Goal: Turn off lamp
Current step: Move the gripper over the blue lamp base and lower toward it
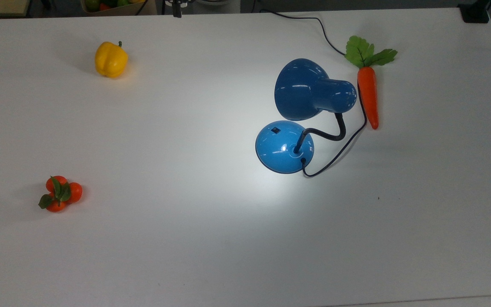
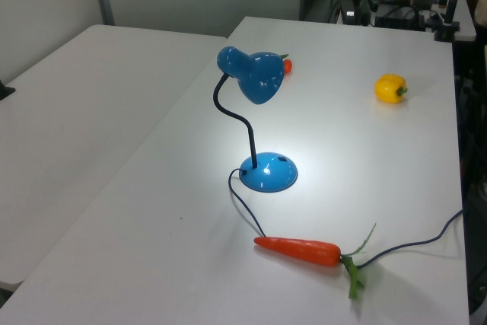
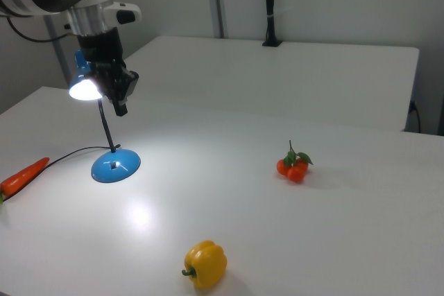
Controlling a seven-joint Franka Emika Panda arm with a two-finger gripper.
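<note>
The lamp (image 1: 286,145) looks glossy and slippery; its small switch (image 1: 275,130) wants pressing, not grasping. The gripper (image 3: 119,102) is closed.

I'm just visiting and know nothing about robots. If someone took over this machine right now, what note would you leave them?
Gripper: up in the air, in the right view in front of the lamp's shade, holding nothing; its fingers are closed.
Lamp: upright on the white table, lit, casting a bright pool around its base. The small black switch sits on the base's dome.
Nearby: carrot beside the cord, yellow pepper and tangerines far off.
Done: nothing yet.
Left: bring the gripper down, press the switch, check that the light goes out.
</note>
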